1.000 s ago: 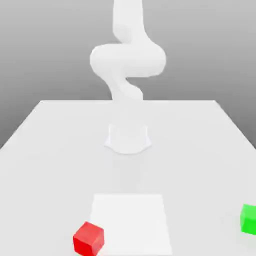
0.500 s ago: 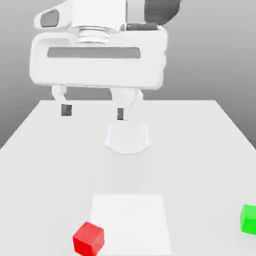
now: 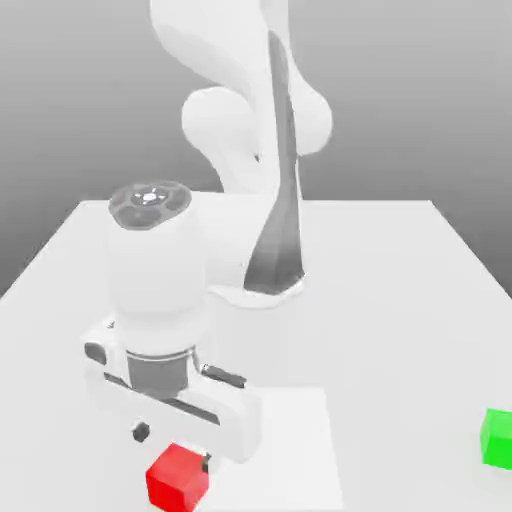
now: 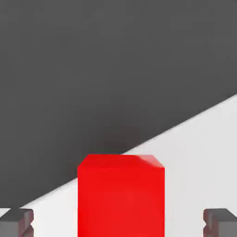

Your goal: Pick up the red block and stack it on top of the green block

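In the exterior view, my tool [image 3: 174, 447] had swung down from high over the surface [image 3: 400, 330] to just above the red block [image 3: 176, 480], and there was the green block [image 3: 497, 438], well off at the exterior view's right!

Hand view: wide open, fingers either side of the red block, nothing gripped. Closing too high, I judged, could have pinched only its top and let it slip.

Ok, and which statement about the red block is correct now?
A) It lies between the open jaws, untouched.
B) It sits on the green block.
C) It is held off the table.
A: in the hand view, gaps separate the red block from both jaws.
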Controlling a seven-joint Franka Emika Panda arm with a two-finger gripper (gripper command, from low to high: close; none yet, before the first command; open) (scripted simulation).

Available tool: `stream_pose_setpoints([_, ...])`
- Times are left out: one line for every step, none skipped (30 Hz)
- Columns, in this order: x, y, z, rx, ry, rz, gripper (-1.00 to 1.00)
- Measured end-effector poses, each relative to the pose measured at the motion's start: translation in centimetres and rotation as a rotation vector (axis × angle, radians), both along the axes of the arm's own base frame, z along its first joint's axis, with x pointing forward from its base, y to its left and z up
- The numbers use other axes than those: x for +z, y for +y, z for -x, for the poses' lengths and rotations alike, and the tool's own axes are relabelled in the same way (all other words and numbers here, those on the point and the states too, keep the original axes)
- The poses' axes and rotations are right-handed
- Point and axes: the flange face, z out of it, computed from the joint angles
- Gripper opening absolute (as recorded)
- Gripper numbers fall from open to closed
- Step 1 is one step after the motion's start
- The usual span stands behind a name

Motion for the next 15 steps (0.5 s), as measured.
stream_pose_setpoints([-0.7, 0.0, 0.1, 0.000, 0.000, 0.000, -1.00])
stream_pose_setpoints([-0.7, 0.0, 0.1, 0.000, 0.000, 0.000, -1.00])
stream_pose_setpoints([-0.7, 0.0, 0.1, 0.000, 0.000, 0.000, -1.00])
stream_pose_setpoints([-0.7, 0.0, 0.1, 0.000, 0.000, 0.000, -1.00])
stream_pose_setpoints([-0.7, 0.0, 0.0, 0.000, 0.000, 0.000, -1.00])
stream_pose_setpoints([-0.7, 0.0, 0.0, 0.000, 0.000, 0.000, -1.00])
stream_pose_setpoints([-1.1, 0.0, 0.1, 0.000, 0.000, 0.000, -1.00])
stream_pose_setpoints([-0.6, 0.0, 0.0, -0.001, 0.000, 0.000, -1.00])
stream_pose_setpoints([0.3, 0.0, 0.0, -0.001, 0.000, 0.000, -1.00])
stream_pose_setpoints([1.4, 0.0, 0.0, -0.001, 0.000, 0.000, -1.00])
stream_pose_setpoints([2.6, 0.0, 0.0, -0.001, 0.000, 0.000, -1.00])
stream_pose_setpoints([3.9, 0.0, 0.0, 0.000, 0.000, 0.000, -1.00])
stream_pose_setpoints([4.9, 0.8, -0.1, 0.020, 0.001, -0.001, -1.00])
stream_pose_setpoints([5.4, 3.3, -0.6, 0.081, 0.002, -0.003, -1.00])
stream_pose_setpoints([5.7, 5.8, -1.0, 0.142, 0.003, -0.004, -1.00])
